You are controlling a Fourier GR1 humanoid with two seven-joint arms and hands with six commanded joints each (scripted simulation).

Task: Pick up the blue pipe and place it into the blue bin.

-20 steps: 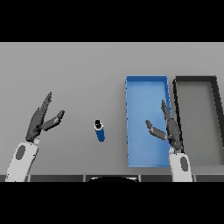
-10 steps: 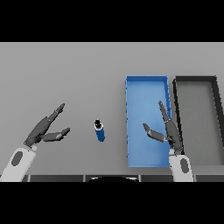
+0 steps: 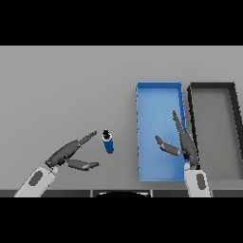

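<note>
Blue pipe [image 3: 108,142] stands upright on the table [image 3: 66,85], left of the blue bin [image 3: 159,92]. Your left hand [image 3: 66,154] is spread, empty, just beside it; right hand [image 3: 182,142] idle, open. Likely rigid, light, tip-prone: grasp mid-shaft.

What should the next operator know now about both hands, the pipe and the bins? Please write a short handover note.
Left hand: open, fingers pointing at the blue pipe, not touching it.
Right hand: open, idle over the blue bin's right edge.
Pipe: on the table, left of the blue bin. A black bin stands further right.
Done: nothing grasped yet.
Left: grasp the pipe, lift it, put it into the blue bin.
</note>
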